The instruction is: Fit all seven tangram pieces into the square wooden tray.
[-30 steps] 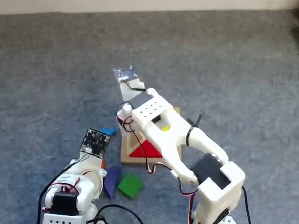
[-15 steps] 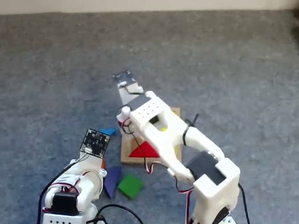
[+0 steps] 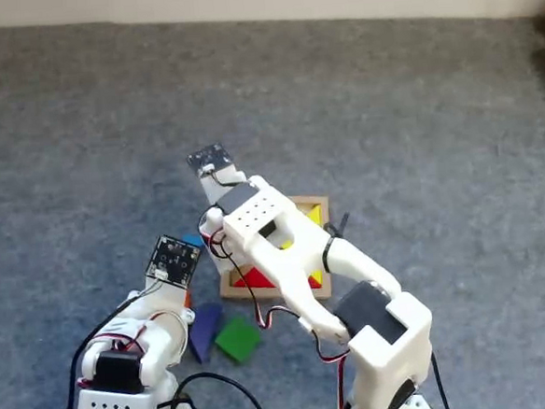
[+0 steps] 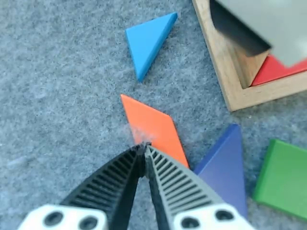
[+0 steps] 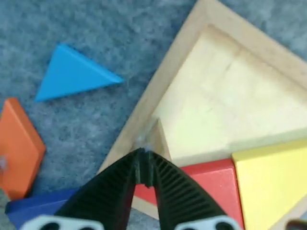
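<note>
The left fingers point(image 4: 144, 149) are pressed together with nothing between them. Their tips sit at the near edge of the orange parallelogram point(image 4: 154, 128), which lies flat on the grey counter point(image 4: 57, 96); whether they touch it cannot be told. Just beside these fingers, on the tray's side, lies the dark blue triangle point(image 4: 225, 165), one point close to the parallelogram. The green square point(image 4: 283, 179) is just beside the triangle, farther from the fingers. Ahead of the fingertips, past the parallelogram, the light blue triangle point(image 4: 147, 40) lies alone on the counter. Off to the side of it stands a corner of the wooden tray point(image 4: 225, 76).

The right fingers point(image 5: 144, 165) are likewise closed and empty, poised over the tray just inside its rim. Right by their tips the red triangle point(image 5: 211, 182) lies in the tray, with the yellow triangle point(image 5: 268, 182) against it on the side away from the rim. Ahead of the tips the tray floor is bare wood.
</note>
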Robot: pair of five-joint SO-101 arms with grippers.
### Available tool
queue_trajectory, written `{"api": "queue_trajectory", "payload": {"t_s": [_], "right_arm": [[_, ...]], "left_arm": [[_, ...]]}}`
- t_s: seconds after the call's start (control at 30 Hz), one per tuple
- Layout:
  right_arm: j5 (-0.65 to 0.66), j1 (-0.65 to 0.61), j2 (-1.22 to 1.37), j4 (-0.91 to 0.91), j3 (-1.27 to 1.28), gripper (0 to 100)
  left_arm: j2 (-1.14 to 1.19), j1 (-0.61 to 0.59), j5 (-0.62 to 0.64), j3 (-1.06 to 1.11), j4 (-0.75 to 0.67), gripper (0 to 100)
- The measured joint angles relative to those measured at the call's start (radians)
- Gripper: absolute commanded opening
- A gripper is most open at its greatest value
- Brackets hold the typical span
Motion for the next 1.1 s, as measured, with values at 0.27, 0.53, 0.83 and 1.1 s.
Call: {"api": "queue_trajectory", "payload": {"t_s": [0.27,0.53,0.83,1.1], "right_arm": [[0.000,0.000,0.000,0.000,0.000,0.7],[0.002,0.078,0.000,0.005,-0.018,0.5],[0.002,0.114,-0.143,0.009,0.012,0.5],[0.002,0.265,-0.433,-0.061,0.216,0.5]], "left_arm": [[0.000,0.000,0.000,0.000,0.000,0],[0.000,0.000,0.000,0.000,0.000,0],[0.000,0.000,0.000,0.000,0.000,0],[0.000,0.000,0.000,0.000,0.000,0]]}}
